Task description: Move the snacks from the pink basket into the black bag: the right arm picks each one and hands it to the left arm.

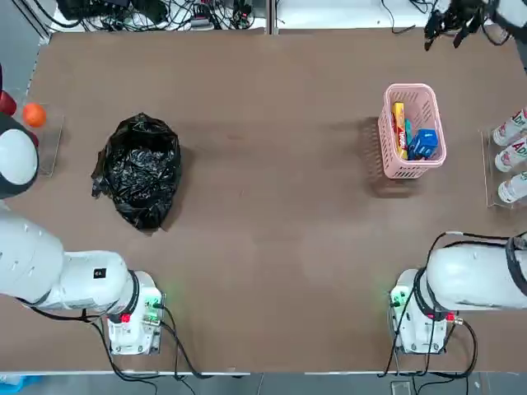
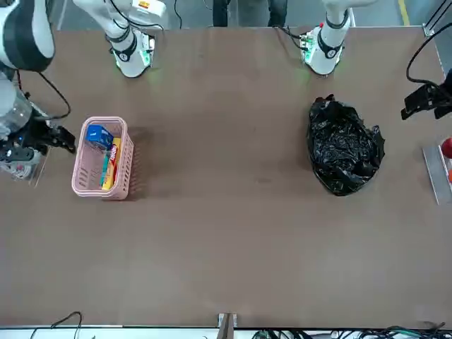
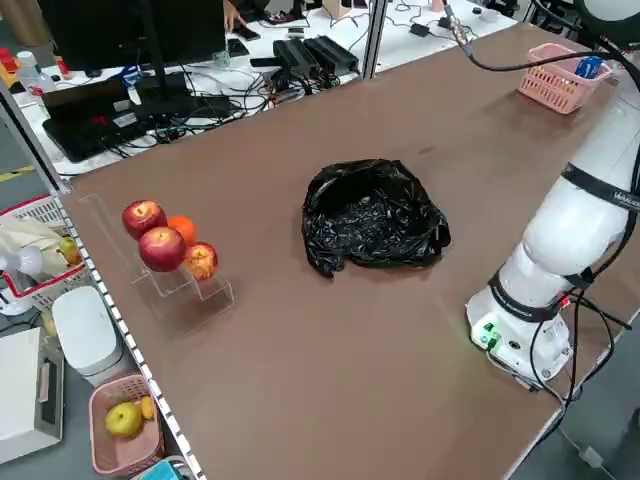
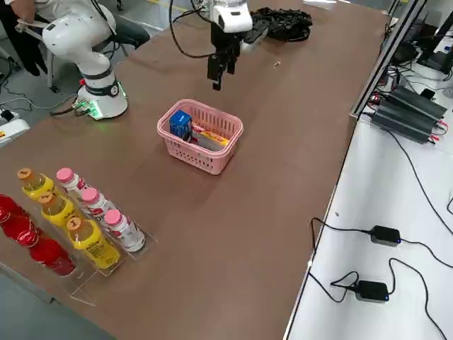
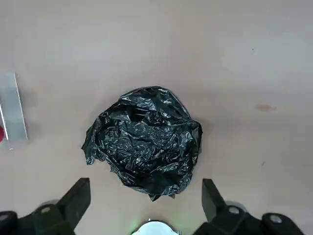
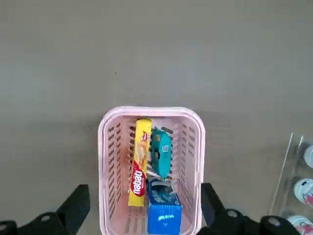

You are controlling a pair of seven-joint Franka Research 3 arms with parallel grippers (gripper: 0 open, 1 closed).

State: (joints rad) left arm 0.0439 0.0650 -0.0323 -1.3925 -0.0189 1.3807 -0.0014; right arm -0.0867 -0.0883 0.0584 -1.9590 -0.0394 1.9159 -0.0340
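The pink basket (image 1: 412, 89) stands on the right half of the table and holds the snacks: a blue packet (image 6: 164, 211), a long yellow packet with red marks (image 6: 139, 161) and a small teal one (image 6: 161, 152). High above the basket hangs my right gripper (image 6: 144, 188), open and holding nothing; it also shows in the right side view (image 4: 219, 71). On the left half lies the crumpled black bag (image 1: 138, 169). Well above the bag, my left gripper (image 5: 145, 185) is open and holds nothing; the front view shows it at the table's side (image 2: 418, 102).
Several bottles (image 1: 510, 152) lie in a clear rack at the table's right edge. Red and orange fruit (image 3: 165, 245) sits on a clear stand at the left edge. Cables (image 1: 156, 12) run along the far edge. Both arm bases (image 1: 132, 317) stand at the near edge.
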